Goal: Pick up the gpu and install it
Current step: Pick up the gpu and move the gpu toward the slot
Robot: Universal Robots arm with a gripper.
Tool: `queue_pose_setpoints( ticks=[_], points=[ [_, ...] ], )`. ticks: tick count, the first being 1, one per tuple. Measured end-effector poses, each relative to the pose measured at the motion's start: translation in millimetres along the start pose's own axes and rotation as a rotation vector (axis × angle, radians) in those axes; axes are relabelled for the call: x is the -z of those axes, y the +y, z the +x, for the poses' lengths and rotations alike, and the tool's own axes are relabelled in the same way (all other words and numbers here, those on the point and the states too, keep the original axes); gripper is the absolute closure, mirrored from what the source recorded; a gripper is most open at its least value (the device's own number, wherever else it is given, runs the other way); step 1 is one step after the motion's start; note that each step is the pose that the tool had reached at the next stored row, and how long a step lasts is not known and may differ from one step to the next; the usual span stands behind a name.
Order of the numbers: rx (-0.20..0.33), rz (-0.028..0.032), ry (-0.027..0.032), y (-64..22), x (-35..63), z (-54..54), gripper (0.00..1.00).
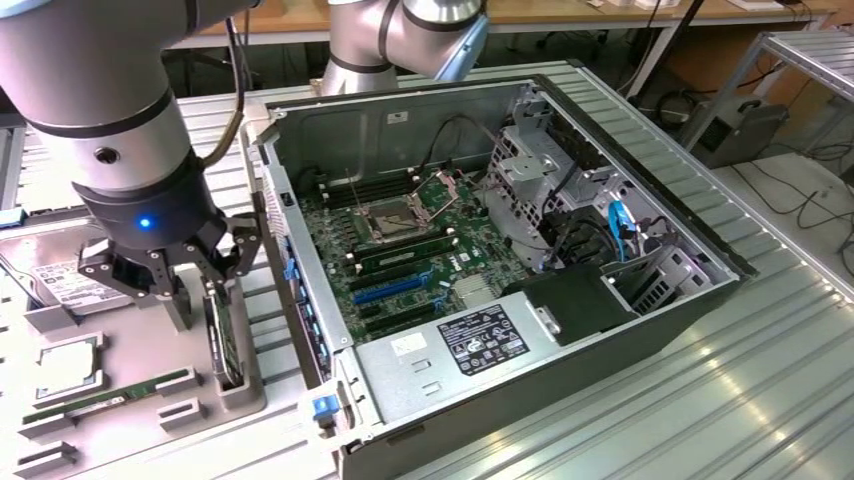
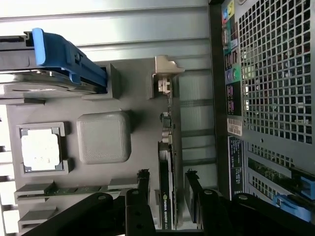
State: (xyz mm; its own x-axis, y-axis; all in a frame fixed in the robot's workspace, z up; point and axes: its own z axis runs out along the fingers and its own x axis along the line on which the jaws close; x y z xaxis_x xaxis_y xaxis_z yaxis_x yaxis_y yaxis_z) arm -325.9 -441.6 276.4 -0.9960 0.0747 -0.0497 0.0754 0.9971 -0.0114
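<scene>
**Exterior view.** The arm stands over the grey fixture (image 1: 140, 345), which sits to the exterior view's left of the open computer case (image 1: 534, 330). Both rest on the ribbed metal tabletop (image 1: 747, 400). The claw (image 1: 200, 300) points straight down with its fingers partly open, one on each side of the gpu (image 1: 222, 345). The gpu stands on its long edge in a slot of the fixture, just beside the case wall. The claw holds nothing. A hard drive (image 1: 47, 270), a processor chip (image 1: 67, 365) and a RAM stick (image 1: 107, 395) lie near the card, on the side away from the case.

**Wrist view.** The gpu (image 2: 167, 162) is seen edge-on, with its silver bracket (image 2: 165, 73) at the end away from the claw. The claw (image 2: 166, 179) straddles the card. A gap shows between each of the black fingers (image 2: 142, 179) and the card's faces, so neither finger touches it. The perforated rear of the case (image 2: 275, 73) runs alongside.
</scene>
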Motion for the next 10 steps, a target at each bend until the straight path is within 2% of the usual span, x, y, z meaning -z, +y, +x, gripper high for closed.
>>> queue_pose_setpoints(
  ticks=[3,10],
  points=[
    [0.000,-0.0004,-0.0052,-0.5,-5.2,0.4,0.58],
    [0.000,-0.0010,-0.0123,-0.9,-16.3,1.9,0.58]
  ],
)
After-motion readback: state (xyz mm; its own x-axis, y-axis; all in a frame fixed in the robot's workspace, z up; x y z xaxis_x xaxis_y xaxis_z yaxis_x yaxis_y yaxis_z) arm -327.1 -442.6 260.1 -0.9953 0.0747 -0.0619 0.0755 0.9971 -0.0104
